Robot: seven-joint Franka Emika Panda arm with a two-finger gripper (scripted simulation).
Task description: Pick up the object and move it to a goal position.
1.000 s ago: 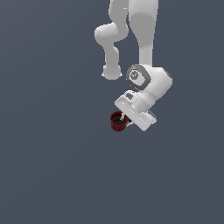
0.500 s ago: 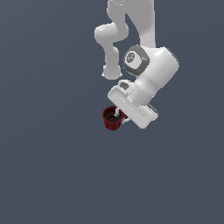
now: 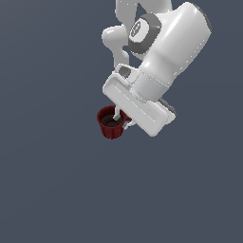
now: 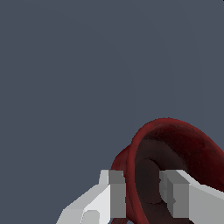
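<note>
The object, a small dark red mug (image 3: 111, 123) with a dark inside, hangs under the big white arm in the exterior view. My gripper (image 3: 122, 121) is shut on its rim: one finger (image 3: 116, 114) reaches inside, the other sits outside on the exterior view's right. In the wrist view the mug (image 4: 192, 148) fills the corner, tilted with its mouth toward the camera. One grey pad (image 4: 117, 194) presses the outer wall and the other pad (image 4: 173, 194) the inner wall, with the gripper (image 4: 144, 194) straddling the rim.
A flat, featureless dark blue-grey background (image 3: 47, 190) surrounds the arm (image 3: 166, 52) on all sides. No other objects, edges or goal marker show in either view.
The arm has swung toward the exterior camera and now looks much larger. The mug, still held, has drifted toward the exterior view's left and slightly up.
</note>
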